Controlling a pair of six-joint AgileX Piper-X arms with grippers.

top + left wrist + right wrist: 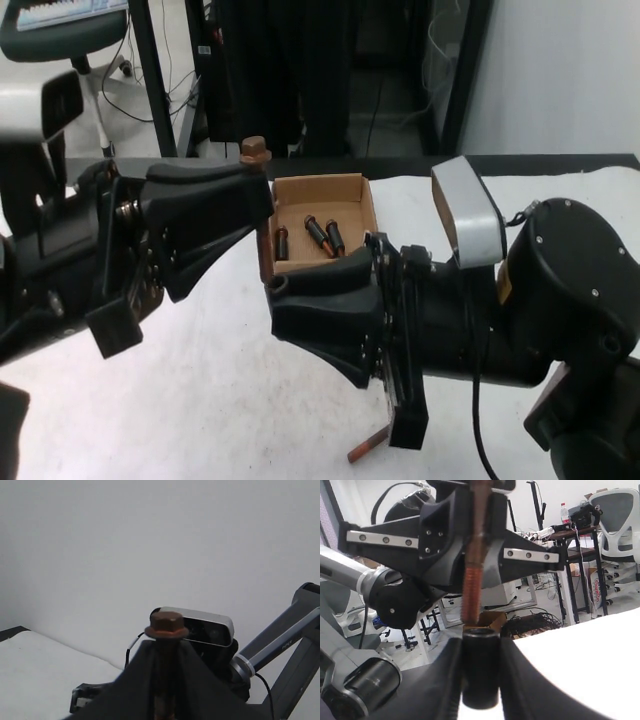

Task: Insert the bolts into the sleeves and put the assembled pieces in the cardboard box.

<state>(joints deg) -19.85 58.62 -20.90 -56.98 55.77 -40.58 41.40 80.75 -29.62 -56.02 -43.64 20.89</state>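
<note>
My left gripper (262, 200) is shut on a copper-coloured bolt (254, 152), held upright with its hex head (166, 625) sticking out above the fingers (145, 680). My right gripper (278, 290) is shut on a black sleeve (480, 667) just below it. In the right wrist view the bolt's threaded end (471, 587) hangs right over the sleeve's open mouth, its tip at the rim. The cardboard box (320, 185) lies just behind the two grippers and holds three assembled pieces (320, 235).
A copper-coloured piece (368, 446) lies on the white tabletop (200, 400) near the front, under the right arm. The right arm's body (560, 300) takes up the right side of the bench. A chair and cabling stand beyond the table's far edge.
</note>
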